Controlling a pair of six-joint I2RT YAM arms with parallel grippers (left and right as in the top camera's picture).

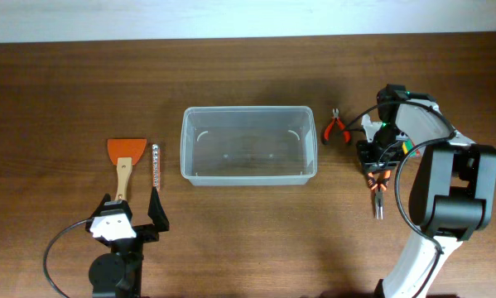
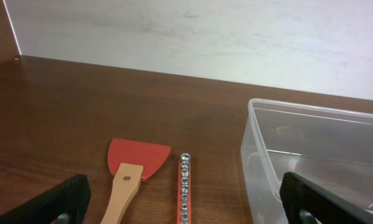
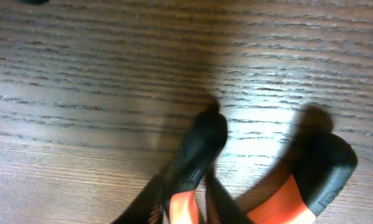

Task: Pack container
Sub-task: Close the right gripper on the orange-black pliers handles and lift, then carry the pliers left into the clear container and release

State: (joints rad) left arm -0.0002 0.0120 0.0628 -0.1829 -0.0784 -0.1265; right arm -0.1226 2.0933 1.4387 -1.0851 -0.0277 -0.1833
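The container is a large clear bin at the middle of the table with nothing showing inside it; the left wrist view catches its left end. At the right side of the table my right gripper points down over black-and-orange long-nose pliers. In the right wrist view the black ends of both pliers handles show side by side. My left gripper stands wide open and holds nothing, and the left wrist view shows the left gripper with the same wide gap.
An orange scraper with a wooden handle and a red rail of sockets lie left of the bin, just ahead of my left gripper. Small red-handled pliers lie between the bin and my right arm.
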